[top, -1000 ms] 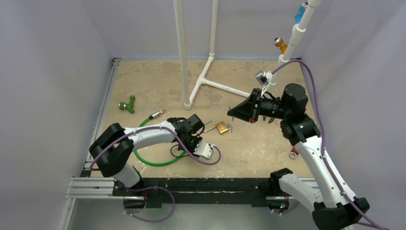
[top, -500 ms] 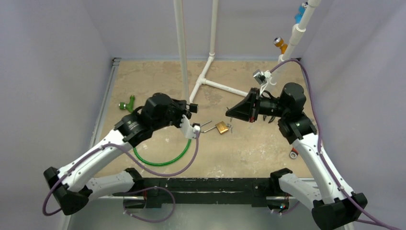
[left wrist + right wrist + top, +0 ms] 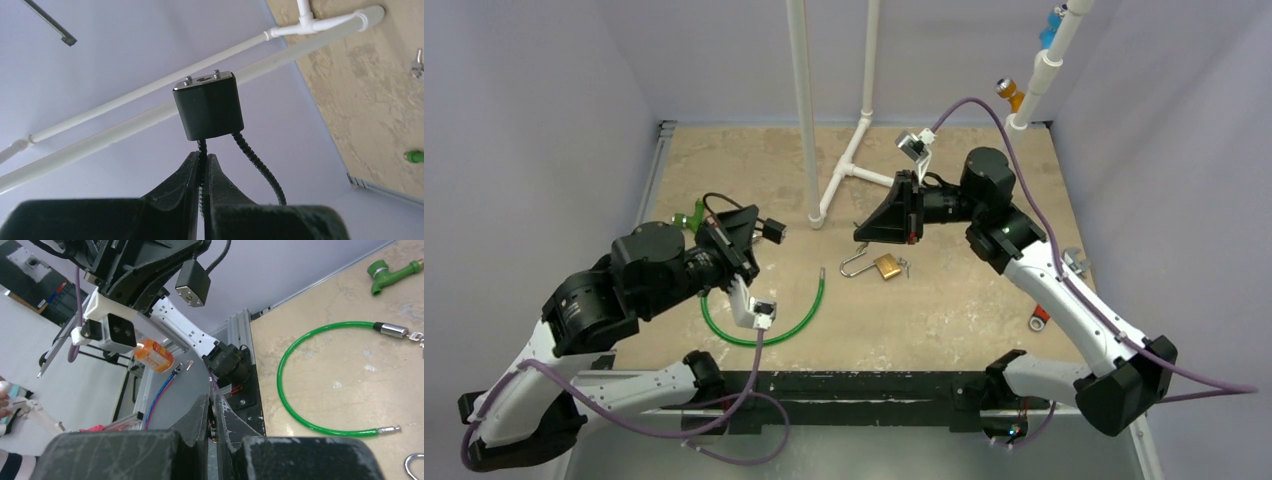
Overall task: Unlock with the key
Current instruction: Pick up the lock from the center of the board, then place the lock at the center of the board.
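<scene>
A small black lock with a silver keyhole face hangs in the air on its braided black cable. My left gripper is shut on that cable just below the lock body. From above, the left gripper is raised over the table's left side with the black lock at its tip. My right gripper is shut on a key, which shows only as a thin metal edge between the jaws. That right gripper points left toward the black lock, well apart from it.
A brass padlock with its shackle swung out lies on the table below the right gripper. A green cable loop lies at the front left and a green valve behind the left arm. White pipes stand at the back.
The left arm has swung up and back to the left, lifting the black lock off the table. The right arm has moved left with the key.
</scene>
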Action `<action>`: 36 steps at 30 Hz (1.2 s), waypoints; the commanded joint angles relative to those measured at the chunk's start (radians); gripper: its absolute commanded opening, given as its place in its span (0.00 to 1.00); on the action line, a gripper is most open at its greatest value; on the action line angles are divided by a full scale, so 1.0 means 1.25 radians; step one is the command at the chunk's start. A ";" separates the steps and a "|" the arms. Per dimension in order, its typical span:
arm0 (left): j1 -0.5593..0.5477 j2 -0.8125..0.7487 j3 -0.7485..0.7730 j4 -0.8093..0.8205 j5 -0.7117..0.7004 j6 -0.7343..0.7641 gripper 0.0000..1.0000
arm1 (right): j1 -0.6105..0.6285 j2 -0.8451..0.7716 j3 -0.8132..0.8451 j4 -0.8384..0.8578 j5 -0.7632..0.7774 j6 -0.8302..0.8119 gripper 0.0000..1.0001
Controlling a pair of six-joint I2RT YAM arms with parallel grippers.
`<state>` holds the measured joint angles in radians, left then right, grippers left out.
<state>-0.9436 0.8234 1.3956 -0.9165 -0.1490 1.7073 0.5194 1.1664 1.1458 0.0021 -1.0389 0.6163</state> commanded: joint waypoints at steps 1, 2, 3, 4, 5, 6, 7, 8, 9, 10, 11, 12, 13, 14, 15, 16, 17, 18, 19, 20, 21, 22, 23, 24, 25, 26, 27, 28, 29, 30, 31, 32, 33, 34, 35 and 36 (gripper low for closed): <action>-0.022 -0.018 0.002 -0.087 -0.116 0.025 0.00 | 0.013 0.007 0.028 0.096 -0.026 0.045 0.00; -0.022 -0.015 0.001 -0.063 -0.125 0.023 0.00 | 0.014 0.011 0.021 0.142 -0.046 0.074 0.00; -0.022 -0.013 -0.012 0.010 -0.139 0.026 0.00 | 0.014 0.017 0.013 0.190 -0.065 0.105 0.00; -0.021 -0.013 -0.049 0.130 -0.165 0.044 0.00 | 0.014 0.025 0.006 0.252 -0.083 0.153 0.00; -0.018 -0.014 -0.097 0.282 -0.176 0.088 0.00 | 0.015 0.032 -0.010 0.339 -0.099 0.217 0.00; -0.004 -0.019 -0.146 0.435 -0.155 0.141 0.00 | 0.016 0.041 -0.023 0.444 -0.115 0.289 0.00; 0.012 -0.024 -0.189 0.570 -0.106 0.189 0.00 | 0.016 0.059 -0.032 0.545 -0.125 0.366 0.00; 0.023 -0.023 -0.223 0.712 -0.063 0.233 0.00 | 0.017 0.079 -0.031 0.639 -0.134 0.424 0.00; 0.026 -0.016 -0.243 0.809 -0.039 0.273 0.00 | 0.018 0.096 -0.024 0.693 -0.141 0.472 0.00; 0.027 -0.007 -0.253 0.874 -0.026 0.304 0.00 | 0.019 0.111 -0.019 0.750 -0.140 0.509 0.00; 0.027 -0.003 -0.260 0.918 -0.003 0.323 0.00 | 0.020 0.127 -0.013 0.803 -0.138 0.546 0.00; 0.027 -0.004 -0.268 0.947 0.021 0.343 0.00 | 0.024 0.142 -0.007 0.853 -0.137 0.583 0.00; 0.027 -0.004 -0.279 0.985 0.041 0.359 0.00 | 0.031 0.158 -0.002 0.907 -0.137 0.616 0.00; 0.027 -0.002 -0.298 1.036 0.062 0.378 0.00 | 0.036 0.174 0.001 0.953 -0.138 0.652 0.00; 0.027 0.002 -0.317 1.091 0.076 0.406 0.00 | 0.038 0.188 0.003 1.009 -0.137 0.689 0.00; 0.027 0.004 -0.332 1.137 0.092 0.419 0.00 | 0.038 0.200 0.003 1.063 -0.134 0.734 0.00; 0.027 0.002 -0.345 1.163 0.103 0.432 0.00 | 0.039 0.212 0.003 1.112 -0.130 0.774 0.00; 0.027 -0.003 -0.357 1.187 0.111 0.442 0.00 | 0.039 0.219 0.004 1.150 -0.129 0.804 0.00; 0.027 -0.011 -0.374 1.206 0.115 0.447 0.00 | 0.039 0.221 0.002 1.167 -0.127 0.819 0.00; 0.027 -0.020 -0.388 1.222 0.134 0.447 0.00 | 0.039 0.219 0.001 1.169 -0.124 0.823 0.00; 0.027 -0.030 -0.400 1.228 0.144 0.444 0.00 | 0.039 0.216 0.001 1.164 -0.123 0.821 0.00; 0.027 -0.041 -0.413 1.234 0.152 0.440 0.00 | 0.040 0.212 0.003 1.161 -0.122 0.820 0.00; 0.027 -0.048 -0.423 1.229 0.152 0.441 0.00 | 0.041 0.211 0.005 1.160 -0.122 0.821 0.00; 0.027 -0.054 -0.430 1.230 0.160 0.439 0.00 | 0.042 0.210 0.007 1.161 -0.122 0.822 0.00; 0.027 -0.060 -0.436 1.237 0.176 0.435 0.00 | 0.043 0.209 0.009 1.162 -0.122 0.824 0.00; 0.027 -0.065 -0.444 1.251 0.200 0.431 0.00 | 0.044 0.209 0.011 1.165 -0.121 0.829 0.00; 0.027 -0.067 -0.453 1.276 0.236 0.419 0.00 | 0.046 0.212 0.014 1.173 -0.119 0.839 0.00; 0.028 -0.067 -0.461 1.298 0.264 0.414 0.00 | 0.049 0.214 0.018 1.189 -0.116 0.857 0.00; 0.030 -0.064 -0.468 1.316 0.296 0.414 0.00 | 0.053 0.221 0.024 1.210 -0.113 0.878 0.00; 0.034 -0.062 -0.477 1.335 0.330 0.412 0.00 | 0.056 0.229 0.030 1.237 -0.112 0.899 0.00; 0.041 -0.061 -0.487 1.344 0.362 0.412 0.00 | 0.064 0.237 0.036 1.262 -0.108 0.921 0.00; 0.048 -0.062 -0.496 1.349 0.391 0.417 0.00 | 0.069 0.244 0.040 1.280 -0.103 0.943 0.00; 0.055 -0.062 -0.505 1.354 0.420 0.421 0.00 | 0.076 0.251 0.043 1.301 -0.096 0.963 0.00; 0.064 -0.064 -0.514 1.355 0.444 0.430 0.00 | 0.084 0.260 0.046 1.327 -0.089 0.987 0.00; 0.069 -0.065 -0.521 1.357 0.463 0.433 0.00 | 0.091 0.270 0.049 1.358 -0.083 1.016 0.00; 0.071 -0.066 -0.526 1.359 0.475 0.434 0.00 | 0.096 0.283 0.053 1.396 -0.074 1.048 0.00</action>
<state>-0.8791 0.7498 0.7624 0.6815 0.2852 2.0510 0.6106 1.4788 1.1648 1.5009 -1.1862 1.7668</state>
